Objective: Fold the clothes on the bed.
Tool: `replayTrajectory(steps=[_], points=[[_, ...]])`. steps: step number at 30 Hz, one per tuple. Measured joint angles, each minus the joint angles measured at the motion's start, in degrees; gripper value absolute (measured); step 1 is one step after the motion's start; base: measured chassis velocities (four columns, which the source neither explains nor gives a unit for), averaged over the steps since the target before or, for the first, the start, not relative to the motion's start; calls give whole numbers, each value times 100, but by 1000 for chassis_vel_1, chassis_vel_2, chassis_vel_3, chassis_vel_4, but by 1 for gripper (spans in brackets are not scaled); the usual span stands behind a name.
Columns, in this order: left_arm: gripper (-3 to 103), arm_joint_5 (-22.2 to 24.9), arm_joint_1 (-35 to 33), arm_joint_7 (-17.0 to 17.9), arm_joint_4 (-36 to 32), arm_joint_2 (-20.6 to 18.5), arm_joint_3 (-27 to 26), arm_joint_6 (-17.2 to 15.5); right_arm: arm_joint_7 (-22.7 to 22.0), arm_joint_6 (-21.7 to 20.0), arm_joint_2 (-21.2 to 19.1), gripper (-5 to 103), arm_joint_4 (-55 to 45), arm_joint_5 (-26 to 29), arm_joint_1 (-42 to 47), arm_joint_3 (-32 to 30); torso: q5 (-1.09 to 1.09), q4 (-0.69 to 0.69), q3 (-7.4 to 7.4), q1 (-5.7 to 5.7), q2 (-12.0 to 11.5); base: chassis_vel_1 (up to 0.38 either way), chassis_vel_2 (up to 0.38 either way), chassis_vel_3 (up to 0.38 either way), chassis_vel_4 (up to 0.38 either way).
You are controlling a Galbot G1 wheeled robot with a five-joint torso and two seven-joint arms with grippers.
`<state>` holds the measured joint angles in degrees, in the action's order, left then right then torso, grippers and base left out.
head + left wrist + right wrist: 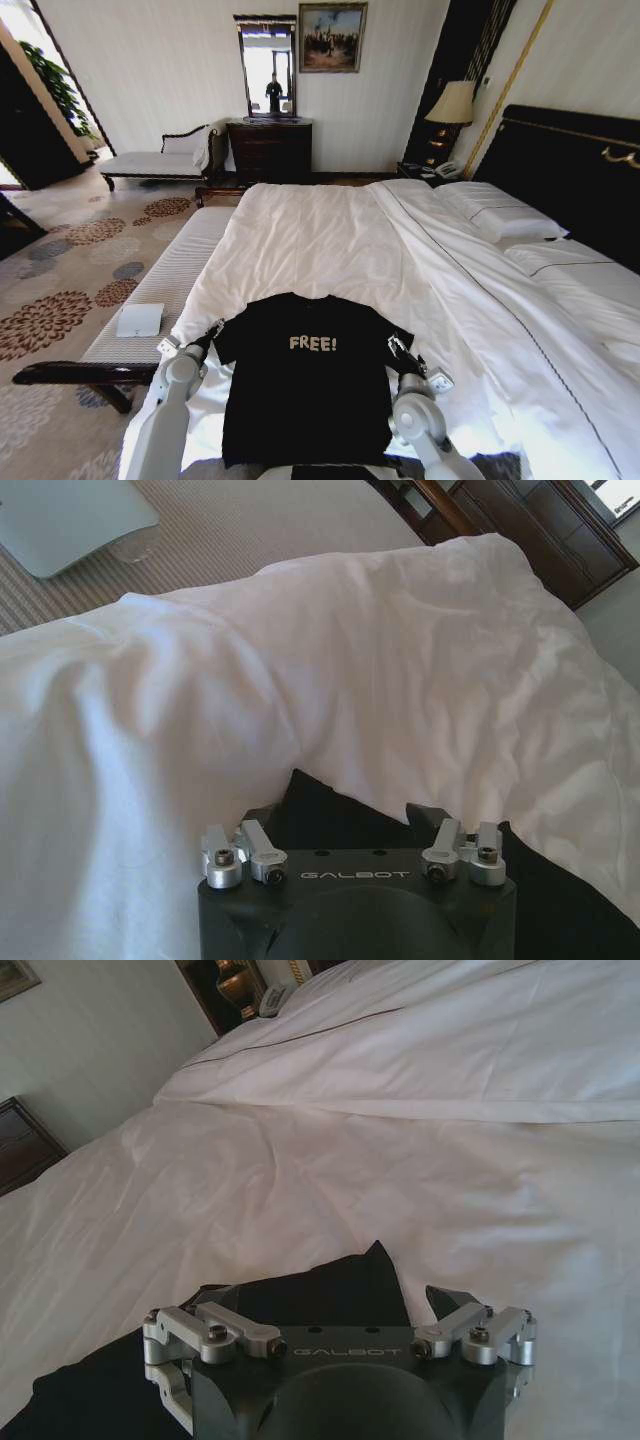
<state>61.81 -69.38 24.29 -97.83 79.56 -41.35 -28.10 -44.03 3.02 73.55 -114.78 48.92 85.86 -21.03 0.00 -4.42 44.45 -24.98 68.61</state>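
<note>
T-shirt (305,385) lies flat at the foot of the bed (330,235), chest lettering up, on the white duvet (310,240). Left gripper (205,338) sits at the left sleeve, right gripper (400,352) at the right sleeve — each with fingers spread, black cloth between them. Neither has pinched the fabric yet. Bench (165,290) just beside the bed's foot.
</note>
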Motion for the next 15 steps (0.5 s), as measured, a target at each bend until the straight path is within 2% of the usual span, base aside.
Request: replayTrajectory(steps=[2, 3, 5, 6, 10, 12, 15], points=[[64, -1, 0, 1, 39, 9, 0, 1, 2, 2, 12, 100, -11, -30, 28, 0, 0, 0, 0, 0, 0, 0, 0, 0, 0], [64, -1, 0, 1, 39, 9, 0, 1, 2, 2, 12, 100, -11, -30, 28, 0, 0, 0, 0, 0, 0, 0, 0, 0, 0], [53, -2, 4, -1, 70, 10, -12, 2, 3, 4, 19, 100, -22, -51, 43, 0, 0, 0, 0, 0, 0, 0, 0, 0, 0], [53, -2, 4, -1, 70, 10, -12, 2, 3, 4, 19, 100, -22, -51, 43, 0, 0, 0, 0, 0, 0, 0, 0, 0, 0], [32, 3, 47, -17, 185, -20, -53, 21, 4, 4, 41, 100, -43, -94, 62, 14, 0, 0, 0, 0, 0, 0, 0, 0, 0], [32, 6, 53, -21, 203, -29, -61, 29, 4, 5, 44, 100, -45, -100, 65, 16, 0, 0, 0, 0, 0, 0, 0, 0, 0], [16, 38, 52, -34, 212, -50, -95, 37, 4, 5, 50, 100, -51, -116, 69, 20, 0, 0, 0, 0, 0, 0, 0, 0, 0]])
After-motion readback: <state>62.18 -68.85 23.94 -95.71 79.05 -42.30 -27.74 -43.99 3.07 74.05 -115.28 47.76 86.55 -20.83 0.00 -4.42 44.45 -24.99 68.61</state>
